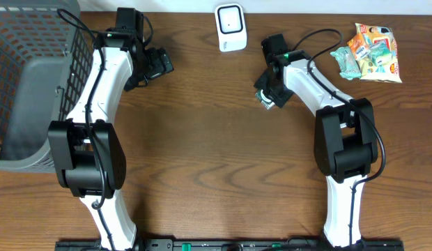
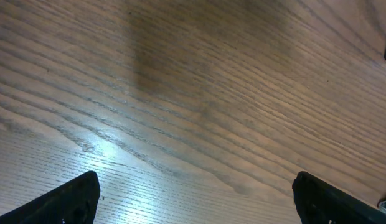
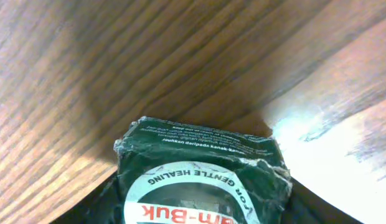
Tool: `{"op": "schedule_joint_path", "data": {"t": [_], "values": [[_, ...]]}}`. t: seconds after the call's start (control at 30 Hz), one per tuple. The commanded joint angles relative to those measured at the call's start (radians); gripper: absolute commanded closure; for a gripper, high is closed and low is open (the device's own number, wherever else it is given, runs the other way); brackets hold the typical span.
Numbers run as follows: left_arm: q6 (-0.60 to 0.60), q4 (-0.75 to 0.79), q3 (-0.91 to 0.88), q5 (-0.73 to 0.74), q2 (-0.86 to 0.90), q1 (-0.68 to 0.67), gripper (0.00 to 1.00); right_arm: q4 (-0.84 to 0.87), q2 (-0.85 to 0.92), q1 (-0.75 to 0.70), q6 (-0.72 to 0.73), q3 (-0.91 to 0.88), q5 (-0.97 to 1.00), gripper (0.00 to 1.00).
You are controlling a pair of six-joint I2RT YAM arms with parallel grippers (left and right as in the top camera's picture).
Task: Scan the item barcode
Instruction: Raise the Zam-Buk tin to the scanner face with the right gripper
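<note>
- The right gripper (image 1: 272, 93) sits right of centre in the overhead view, lowered over a small dark green packet (image 3: 202, 168) that has a white ring and red lettering.
- In the right wrist view this packet fills the bottom middle, between the gripper's sides. I cannot tell whether the jaws press on it or merely flank it.
- Beyond the packet's crumpled far edge lies the brown wood-grain surface (image 3: 149, 56).
- The left gripper (image 2: 196, 199) is released and spread wide, with its black fingertips (image 2: 71, 199) in the lower corners and wood grain between them.
- A white barcode scanner (image 1: 230, 26) stands at top centre, near the right gripper but apart from it.
- A heap of colourful snack packets (image 1: 369, 50) lies at upper right.
- A grey plastic mesh basket (image 1: 24, 84) fills the left edge.
</note>
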Motion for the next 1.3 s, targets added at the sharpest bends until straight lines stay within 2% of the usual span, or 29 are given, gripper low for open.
{"op": "schedule_joint_path", "data": {"t": [0.0, 0.1, 0.23, 0.43, 0.87, 1.03, 1.13, 1.27], "values": [[0.009, -0.003, -0.01, -0.013, -0.005, 0.0, 0.02, 0.013, 0.051, 0.003, -0.048, -0.003, -0.06, 0.48], [0.009, -0.003, -0.01, -0.013, -0.005, 0.0, 0.02, 0.017, 0.051, 0.001, -0.128, 0.036, -0.061, 0.53], [0.009, -0.003, -0.01, -0.013, -0.005, 0.0, 0.02, 0.029, 0.051, 0.004, -0.277, 0.155, -0.06, 0.55], [0.009, -0.003, -0.01, -0.013, -0.005, 0.0, 0.02, 0.209, 0.051, 0.014, -0.476, 0.275, -0.06, 0.55], [0.009, -0.003, -0.01, -0.013, -0.005, 0.0, 0.02, 0.762, 0.089, 0.073, -0.62, 0.275, -0.021, 0.54], [0.009, -0.003, -0.01, -0.013, -0.005, 0.0, 0.02, 0.911, 0.146, 0.105, -0.631, 0.275, 0.004, 0.53], [0.009, -0.003, -0.01, -0.013, -0.005, 0.0, 0.02, 1.022, 0.192, 0.117, -0.635, 0.275, 0.023, 0.48], [0.009, -0.003, -0.01, -0.013, -0.005, 0.0, 0.02, 1.139, 0.233, 0.122, -0.688, 0.275, 0.057, 0.49]]}}
